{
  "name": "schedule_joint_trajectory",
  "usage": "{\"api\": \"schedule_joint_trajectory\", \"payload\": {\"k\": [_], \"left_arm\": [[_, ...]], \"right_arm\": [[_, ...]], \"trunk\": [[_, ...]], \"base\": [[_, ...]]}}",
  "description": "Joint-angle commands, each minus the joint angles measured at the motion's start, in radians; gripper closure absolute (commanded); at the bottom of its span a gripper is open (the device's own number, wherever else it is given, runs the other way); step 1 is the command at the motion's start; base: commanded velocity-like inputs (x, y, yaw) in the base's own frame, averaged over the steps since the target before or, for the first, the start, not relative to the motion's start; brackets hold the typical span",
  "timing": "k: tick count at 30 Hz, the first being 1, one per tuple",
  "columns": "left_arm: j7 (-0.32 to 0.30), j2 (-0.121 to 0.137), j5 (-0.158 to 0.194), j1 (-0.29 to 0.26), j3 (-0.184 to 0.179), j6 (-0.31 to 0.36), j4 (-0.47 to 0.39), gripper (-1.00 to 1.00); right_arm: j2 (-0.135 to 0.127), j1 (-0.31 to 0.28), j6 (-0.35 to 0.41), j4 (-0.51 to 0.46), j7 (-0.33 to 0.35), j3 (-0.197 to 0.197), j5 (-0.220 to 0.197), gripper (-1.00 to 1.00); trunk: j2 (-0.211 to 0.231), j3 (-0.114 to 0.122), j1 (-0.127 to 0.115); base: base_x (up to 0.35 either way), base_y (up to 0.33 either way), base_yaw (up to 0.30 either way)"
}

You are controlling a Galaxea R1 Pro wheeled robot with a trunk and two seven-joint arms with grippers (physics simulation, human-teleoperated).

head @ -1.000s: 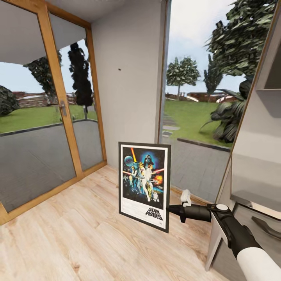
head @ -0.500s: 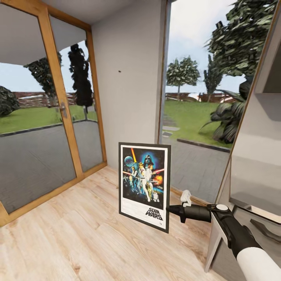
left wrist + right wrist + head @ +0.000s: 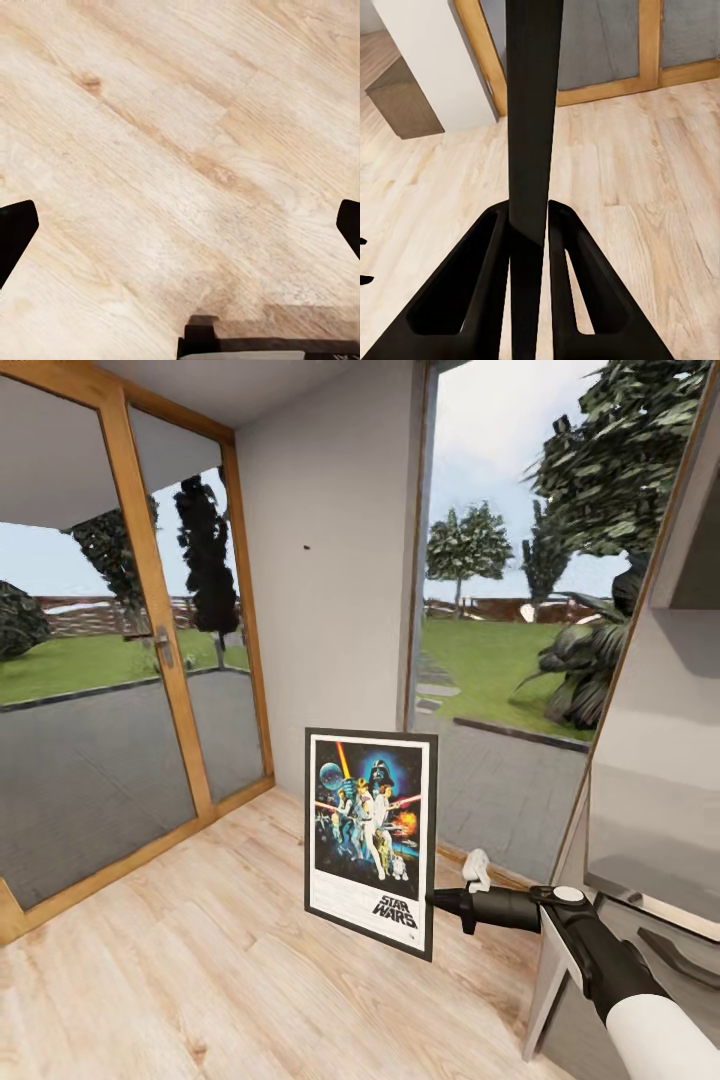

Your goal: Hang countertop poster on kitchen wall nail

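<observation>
Black-framed upright Star Wars poster (image 3: pixel 371 840) w/ white border hangs off the floor, its right edge pinched between the right gripper (image 3: pixel 436 898) fingers (image 3: pixel 484 292), long axis vertical. Tiny dark wall nail (image 3: pixel 306 546) sits on the light-grey wall, well above and slightly left of poster top, so lift is mostly up. Left gripper (image 3: pixel 180 232) spread wide over the pale wood floor (image 3: pixel 200 980). Vs 1.0 s ago: view shifted slightly, poster and arm unchanged.
</observation>
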Motion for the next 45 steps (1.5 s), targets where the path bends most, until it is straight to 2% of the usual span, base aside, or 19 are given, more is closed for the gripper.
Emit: {"api": "schedule_joint_trajectory", "payload": {"k": [1, 17, 45], "left_arm": [[-0.003, 0.0, 0.0, 0.0, 0.002, -0.001, -0.001, -1.0], [-0.004, 0.0, 0.0, 0.0, 0.002, -0.001, -0.001, -1.0], [-0.004, 0.001, -0.001, 0.0, 0.002, -0.001, -0.001, -1.0]], "right_arm": [[0.0, -0.001, 0.01, -0.001, 0.004, 0.001, 0.0, 1.0], [0.019, -0.001, 0.01, 0.002, 0.004, 0.001, 0.001, 1.0], [0.021, -0.001, 0.01, 0.024, 0.004, 0.001, 0.003, 1.0]], "trunk": [[0.007, 0.002, -0.004], [0.119, 0.052, -0.065], [0.315, 0.14, -0.172]], "base": [[0.0, 0.0, 0.0], [0.0, 0.0, 0.0], [0.0, 0.0, 0.0]]}}
